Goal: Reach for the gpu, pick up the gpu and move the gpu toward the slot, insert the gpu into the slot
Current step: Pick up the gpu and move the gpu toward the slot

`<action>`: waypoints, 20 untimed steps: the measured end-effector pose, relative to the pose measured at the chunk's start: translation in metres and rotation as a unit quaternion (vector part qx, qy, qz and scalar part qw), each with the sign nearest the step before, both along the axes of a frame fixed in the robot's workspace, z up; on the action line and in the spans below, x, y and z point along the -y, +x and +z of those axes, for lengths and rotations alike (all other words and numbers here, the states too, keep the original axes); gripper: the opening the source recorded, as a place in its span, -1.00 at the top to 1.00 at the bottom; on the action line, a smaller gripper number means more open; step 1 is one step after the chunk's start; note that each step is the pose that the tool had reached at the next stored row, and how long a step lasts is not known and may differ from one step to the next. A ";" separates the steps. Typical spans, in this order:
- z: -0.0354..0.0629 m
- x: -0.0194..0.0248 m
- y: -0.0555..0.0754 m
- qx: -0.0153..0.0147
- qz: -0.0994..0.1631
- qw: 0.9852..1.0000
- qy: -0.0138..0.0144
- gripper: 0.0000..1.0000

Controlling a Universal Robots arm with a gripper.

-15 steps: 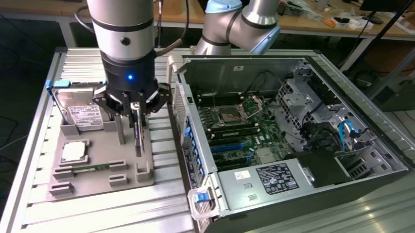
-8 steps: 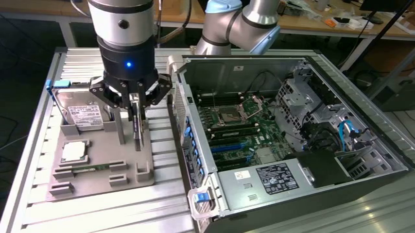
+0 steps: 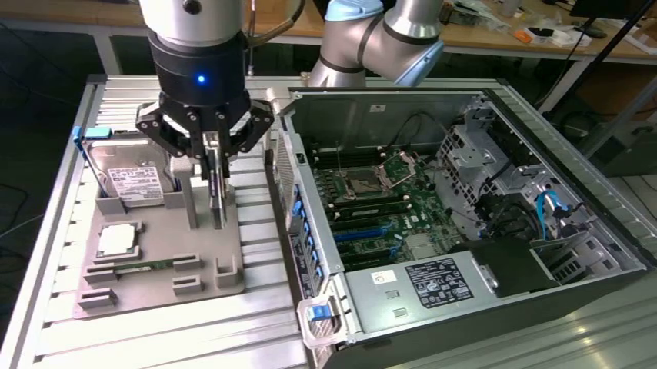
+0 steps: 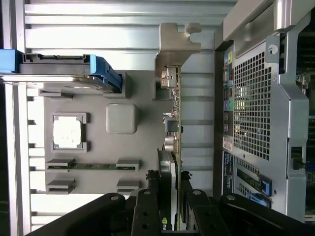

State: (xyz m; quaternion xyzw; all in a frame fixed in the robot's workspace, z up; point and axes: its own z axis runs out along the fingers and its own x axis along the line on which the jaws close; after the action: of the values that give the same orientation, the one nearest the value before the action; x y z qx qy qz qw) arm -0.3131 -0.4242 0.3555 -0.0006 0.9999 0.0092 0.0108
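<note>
The gpu (image 3: pixel 215 196) is a thin dark card standing on edge over the grey fixture plate (image 3: pixel 154 296), left of the open computer case in the exterior view. My gripper (image 3: pixel 212 157) comes down from above, its fingers pressed against both faces of the card's upper part. In the wrist view the gpu (image 4: pixel 173 123) runs edge-on away from my gripper (image 4: pixel 170 206), with its silver metal bracket (image 4: pixel 174 44) at the far end and the cooler bulging between the fingers. The blue expansion slot (image 3: pixel 359 231) lies on the motherboard inside the case.
On the fixture plate sit a silver hard drive (image 3: pixel 134 184) with a blue edge (image 4: pixel 64 69), a square processor chip (image 3: pixel 118 240), and a slim green memory stick (image 3: pixel 144 267). The case's perforated rear wall (image 4: pixel 256 98) stands close beside the gpu.
</note>
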 end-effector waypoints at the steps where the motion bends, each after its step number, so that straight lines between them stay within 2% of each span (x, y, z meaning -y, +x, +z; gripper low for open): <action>1: 0.0029 0.0000 0.000 0.000 0.000 1.000 0.000 0.46; 11: 0.0343 0.0000 0.000 0.000 0.000 1.000 0.000 0.46; 18: 0.0528 0.0000 0.000 0.000 0.000 1.000 0.000 0.46; 20: 0.0610 0.0000 0.000 0.000 0.000 1.000 0.000 0.46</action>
State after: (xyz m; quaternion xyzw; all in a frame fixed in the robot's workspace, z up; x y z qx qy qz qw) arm -0.3131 -0.4242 0.4165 -0.0006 0.9999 0.0092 0.0108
